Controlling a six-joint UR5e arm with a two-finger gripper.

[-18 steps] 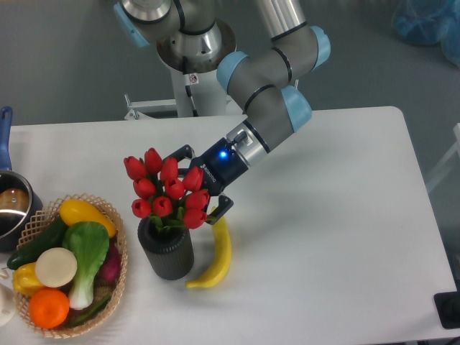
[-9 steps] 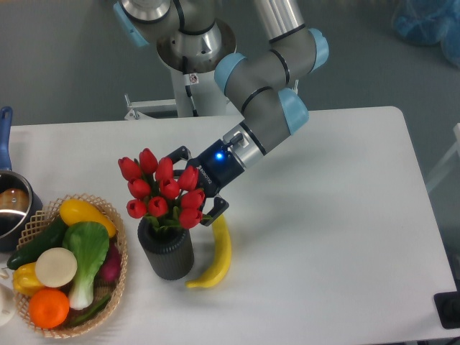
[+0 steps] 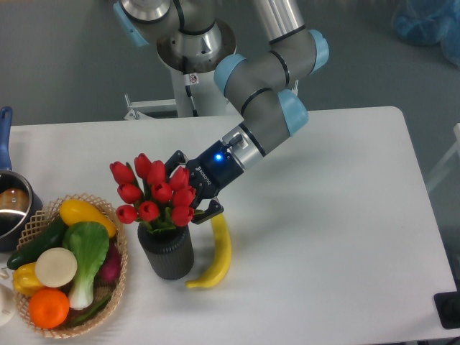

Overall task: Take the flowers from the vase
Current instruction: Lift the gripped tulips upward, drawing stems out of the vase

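The flowers [image 3: 147,192], a bunch of red tulip buds on green stems, stand in the dark ribbed vase [image 3: 167,253] at the table's front left and lean to the left. My gripper [image 3: 192,184] comes in from the right at bud height. Its jaws are open, one finger above the bunch's right side and the other below it. The rightmost buds sit between the fingers and against the gripper body. The stems are mostly hidden behind the buds and inside the vase.
A yellow banana [image 3: 218,251] lies just right of the vase, under the lower finger. A woven basket [image 3: 118,237] of vegetables and fruit stands left of the vase. A metal pot [image 3: 10,208] with a blue handle sits at the left edge.
My gripper has moved left into the bunch, still open. The flowers have shifted and tilted to the left; the vase and banana have stayed put.
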